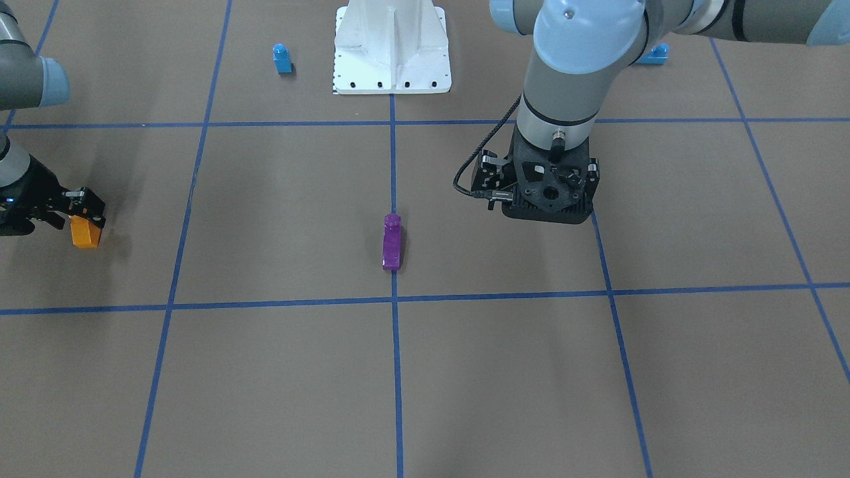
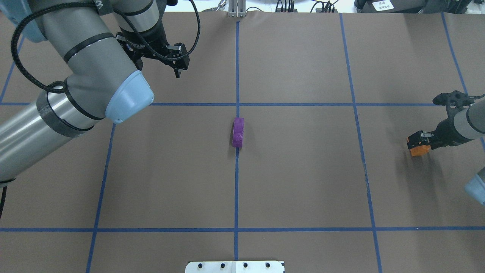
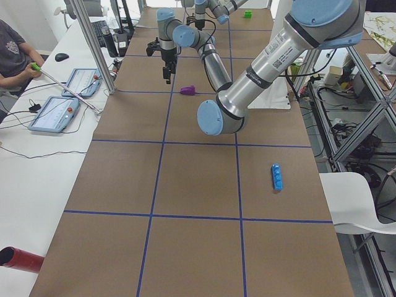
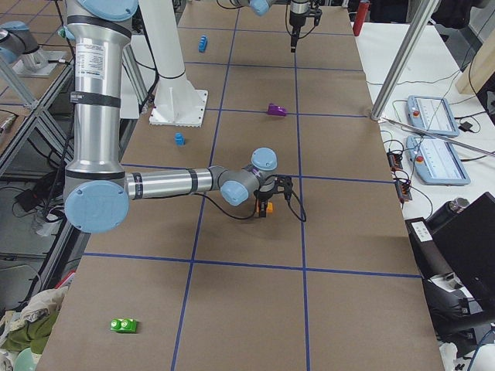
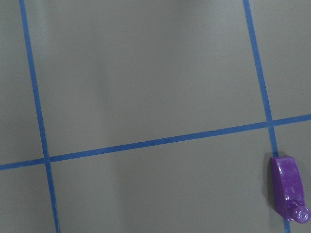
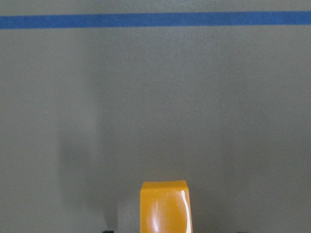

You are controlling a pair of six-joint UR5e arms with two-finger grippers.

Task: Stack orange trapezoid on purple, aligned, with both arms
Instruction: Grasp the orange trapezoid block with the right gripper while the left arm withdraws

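Overhead exterior: trapezoid [image 2: 420, 151] between right gripper's open fingers

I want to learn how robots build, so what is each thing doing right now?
orange trapezoid: between the open fingers of the right end effector.
right end effector: starting to close on the orange trapezoid.
purple block: lying free on the centre tape line.
left end effector: apart from the purple block; open.
small blue block: standing alone, untouched.
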